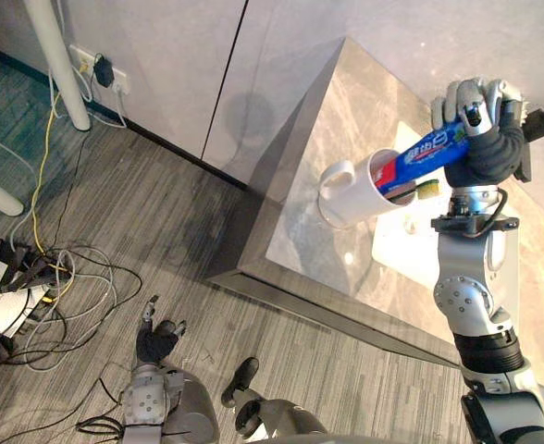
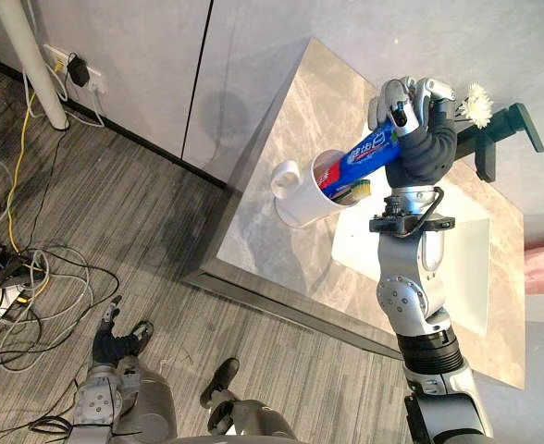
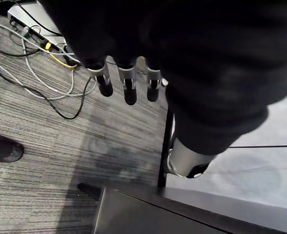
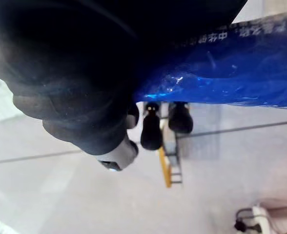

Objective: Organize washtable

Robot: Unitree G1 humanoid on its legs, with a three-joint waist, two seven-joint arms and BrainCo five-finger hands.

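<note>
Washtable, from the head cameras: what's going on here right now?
The right hand is curled round a blue toothpaste tube above the grey table. The tube's lower end sits in the mouth of a white mug, which opens toward the hand. Something with yellow-green bristles shows at the mug's rim too. The left hand hangs low over the floor, fingers straight, holding nothing.

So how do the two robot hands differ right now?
The right robot hand is raised over the washtable; the left robot hand hangs low above the floor. The right is curled round a blue toothpaste tube, its end in the white mug; the left holds nothing, fingers relaxed. Both wear dark ribbed covers.
</note>
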